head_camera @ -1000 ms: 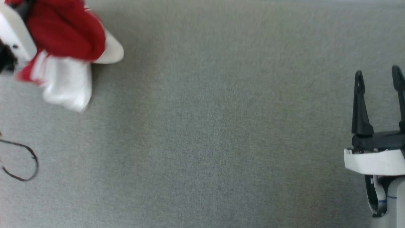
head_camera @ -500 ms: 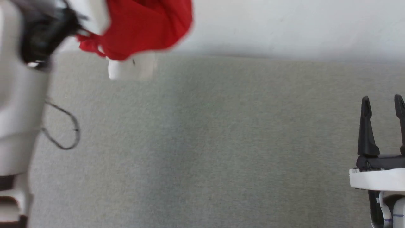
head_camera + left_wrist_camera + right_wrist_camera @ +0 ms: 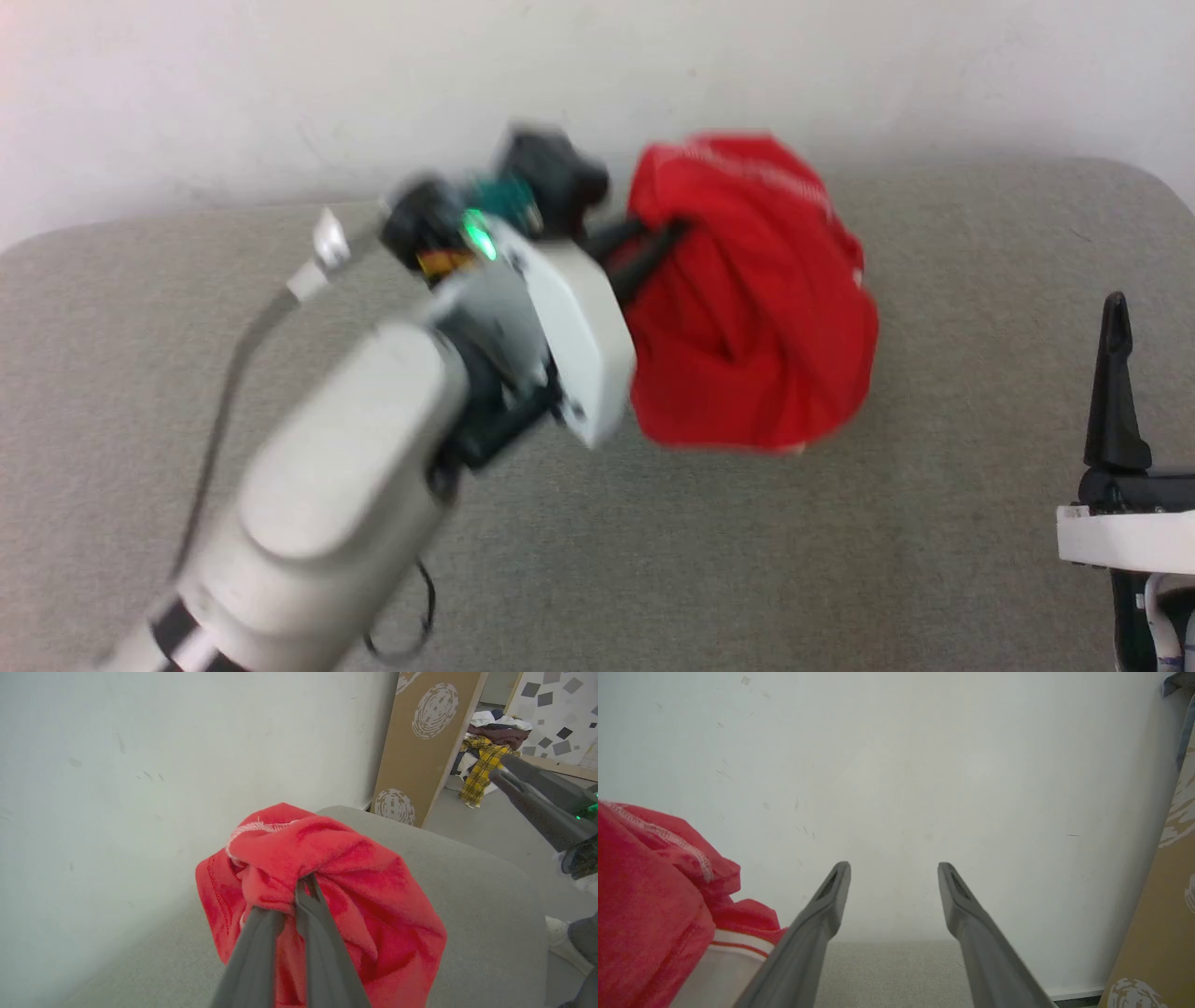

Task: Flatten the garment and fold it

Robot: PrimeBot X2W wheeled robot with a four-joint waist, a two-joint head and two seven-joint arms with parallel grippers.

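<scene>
Our left arm (image 3: 355, 467) reaches from the near left toward the far middle, left gripper (image 3: 306, 884) pinched together on the garment (image 3: 355, 868). Our right gripper (image 3: 894, 872) sits near right, fingers spread wide, pointing far

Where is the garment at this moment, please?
In the head view the garment is bunched just right of centre, over the grey table near the white wall, pinched in the shut left gripper.

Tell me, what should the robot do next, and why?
Probably bring the right gripper across to pinch a loose edge of the garment. It stands open and apart, while the left gripper is shut on the cloth, bunched in a ball over the grey table; two holds could spread it.
</scene>
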